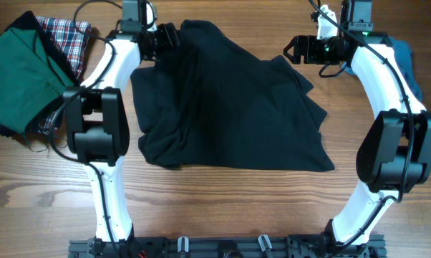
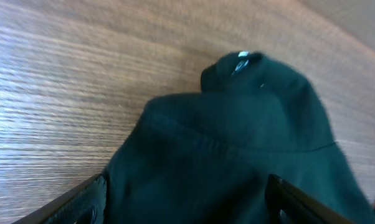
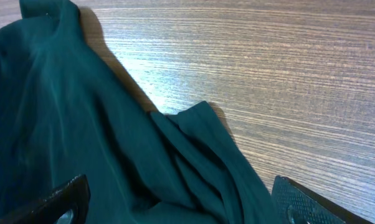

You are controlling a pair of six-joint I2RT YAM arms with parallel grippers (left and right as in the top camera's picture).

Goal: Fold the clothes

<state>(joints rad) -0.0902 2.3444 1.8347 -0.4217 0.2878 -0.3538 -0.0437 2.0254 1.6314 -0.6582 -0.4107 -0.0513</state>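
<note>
Wooden table (image 1: 223, 208). Green and plaid clothes pile (image 1: 29, 64) sits far left. Left gripper (image 1: 165, 37) is spread wide astride the top-left corner of the dark garment (image 1: 230, 107), which lies crumpled mid-table. Right gripper (image 1: 290, 50) is spread too, by the garment's right edge. Step is likely spreading it flat; next move needs both to pinch corners.

Blk-green garment (image 1: 230, 107), green cloth (image 1: 18, 79), red/wht plaid shirt (image 1: 71, 39), brown wood-grain table (image 1: 223, 208).

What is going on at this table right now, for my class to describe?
Two robot arms are working on a dark garment that lies rumpled and unfolded on the wooden table. The left hand is open at its far-left corner, with the cloth still below the fingers. The right hand is open at its far-right edge. A pile of clothes sits at the left.
</note>
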